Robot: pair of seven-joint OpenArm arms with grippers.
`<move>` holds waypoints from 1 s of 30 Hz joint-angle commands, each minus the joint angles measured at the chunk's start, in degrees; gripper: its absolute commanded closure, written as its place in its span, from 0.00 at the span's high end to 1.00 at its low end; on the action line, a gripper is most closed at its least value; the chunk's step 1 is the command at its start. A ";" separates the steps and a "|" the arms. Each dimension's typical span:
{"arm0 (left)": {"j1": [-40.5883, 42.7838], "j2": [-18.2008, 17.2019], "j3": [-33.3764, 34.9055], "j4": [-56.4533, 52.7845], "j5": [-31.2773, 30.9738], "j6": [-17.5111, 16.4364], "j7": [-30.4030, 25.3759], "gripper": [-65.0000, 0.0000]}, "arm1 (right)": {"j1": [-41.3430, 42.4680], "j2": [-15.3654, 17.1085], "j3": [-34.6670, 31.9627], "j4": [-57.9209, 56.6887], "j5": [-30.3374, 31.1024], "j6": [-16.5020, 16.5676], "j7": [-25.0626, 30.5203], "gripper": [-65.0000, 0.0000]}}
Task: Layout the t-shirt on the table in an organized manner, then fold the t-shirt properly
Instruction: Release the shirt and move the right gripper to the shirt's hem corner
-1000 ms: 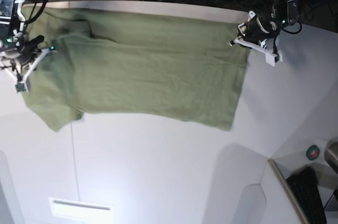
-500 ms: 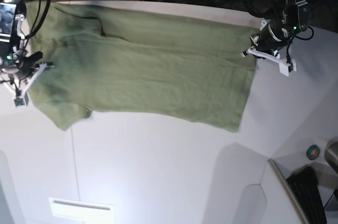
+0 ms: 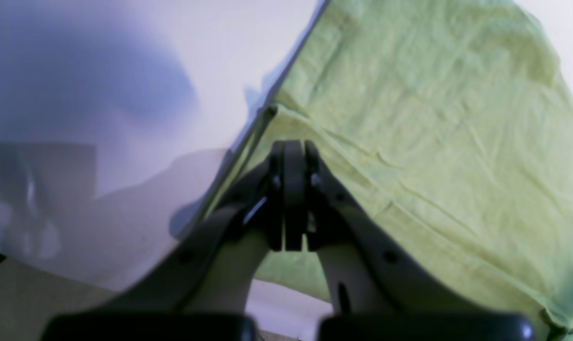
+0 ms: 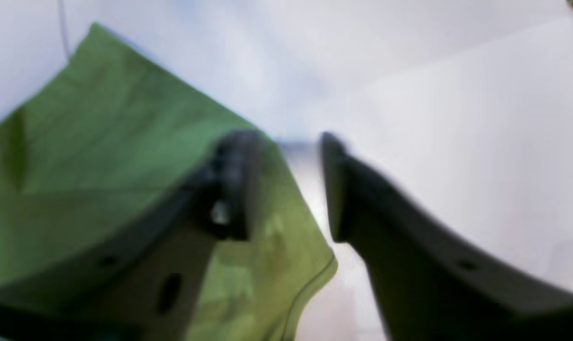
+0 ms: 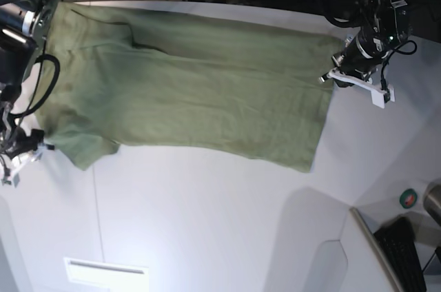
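Observation:
The green t-shirt lies spread flat across the far part of the white table, with its hem to the right and its sleeves to the left. At the hem's far right end my left gripper is shut on the cloth. In the left wrist view its pads press together over the hem edge of the t-shirt. My right gripper sits just off the near sleeve tip. In the right wrist view the right gripper stands open, with the sleeve lying under one finger and nothing between the jaws.
A thin dark seam runs down the table, and a white rectangular label lies near the front. At the right are a green tape roll, a black keyboard and a raised table section. Cables and equipment crowd the space beyond the far edge.
The left gripper pulled the hem to the right, stretching the shirt flatter. The right gripper let go of the sleeve, opened, and moved toward the near side.

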 commanded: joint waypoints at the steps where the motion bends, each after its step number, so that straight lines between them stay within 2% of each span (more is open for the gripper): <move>1: 0.14 -0.53 -0.22 1.10 -0.21 -0.32 -0.66 0.00 | 3.07 0.95 0.21 -0.45 0.40 0.03 1.01 0.57; 3: 0.67 -0.62 -0.22 1.10 -0.21 -0.32 -0.92 0.00 | 5.62 0.95 0.03 -3.70 0.40 0.03 1.10 0.76; 4: 0.67 -0.62 -0.22 1.10 -0.21 -0.32 -0.92 0.00 | 6.67 0.95 -0.14 -5.46 0.40 0.03 1.71 0.78; 7: 1.11 -0.62 -1.10 1.10 -0.21 -0.32 -0.92 0.00 | 8.87 0.95 -0.23 -11.70 0.13 0.03 6.64 0.76; 12: 1.46 -0.44 -6.99 1.10 -0.21 -0.50 -0.66 0.00 | 11.24 1.04 -0.32 -23.92 -0.04 -0.32 15.52 0.71; 14: 1.90 -0.44 -9.63 1.10 -0.21 -2.61 -0.66 0.00 | 11.42 1.12 -0.41 -26.03 -0.04 -0.32 18.42 0.71; 16: 2.16 -0.44 -12.18 1.01 -0.21 -5.25 -0.66 0.00 | 11.51 1.04 -1.11 -26.47 -0.04 -0.32 19.30 0.71; 18: 2.16 -0.44 -14.82 0.66 -0.21 -6.83 -0.66 0.00 | 11.51 0.95 -4.89 -26.65 -0.04 -0.41 19.38 0.70; 21: 2.16 -0.35 -17.37 0.57 -0.21 -9.38 -0.66 0.00 | 11.42 0.68 -10.17 -26.65 0.05 -0.41 19.47 0.66; 23: 2.16 -0.35 -18.42 0.57 -0.21 -10.52 -0.57 0.00 | 11.33 0.60 -11.40 -26.65 0.13 -0.50 19.47 0.62; 30: 2.25 -0.35 -18.42 0.48 -0.21 -10.52 -0.57 0.00 | 11.33 0.51 -11.84 -26.65 0.05 -0.50 19.47 0.54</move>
